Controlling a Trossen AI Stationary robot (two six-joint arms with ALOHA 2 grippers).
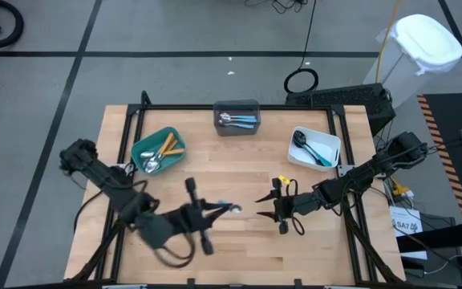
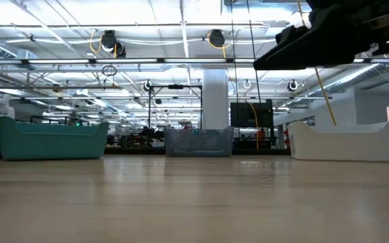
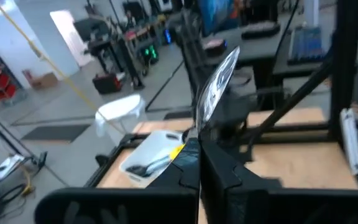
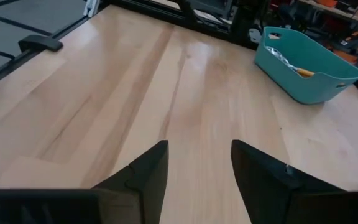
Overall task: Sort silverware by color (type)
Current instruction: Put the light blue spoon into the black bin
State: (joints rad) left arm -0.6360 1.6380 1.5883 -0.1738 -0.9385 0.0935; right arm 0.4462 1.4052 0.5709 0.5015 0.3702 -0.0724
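Observation:
My left gripper is over the middle of the table, shut on a spoon. The spoon's shiny silver bowl sticks out past the fingertips, and a bit of its light blue handle shows beside the fingers. Just to its right, my right gripper faces it, open, with only bare table between its fingers. Other silverware lies in three bins along the far side: silver heads with orange handles in the teal bin, blue handles in the grey bin, black pieces in the white bin. My left gripper pinches the spoon just below its bowl between its two shut fingers. The fingers reach roughly level from the table's left and lie along the spoon. The bowl juts out beyond the fingertips, tilted upward, and the spoon is lifted clear of the table.
A black frame runs around the far and side edges of the table. The wooden top in front of both grippers is bare. In the low view a dark arm hangs at the upper right.

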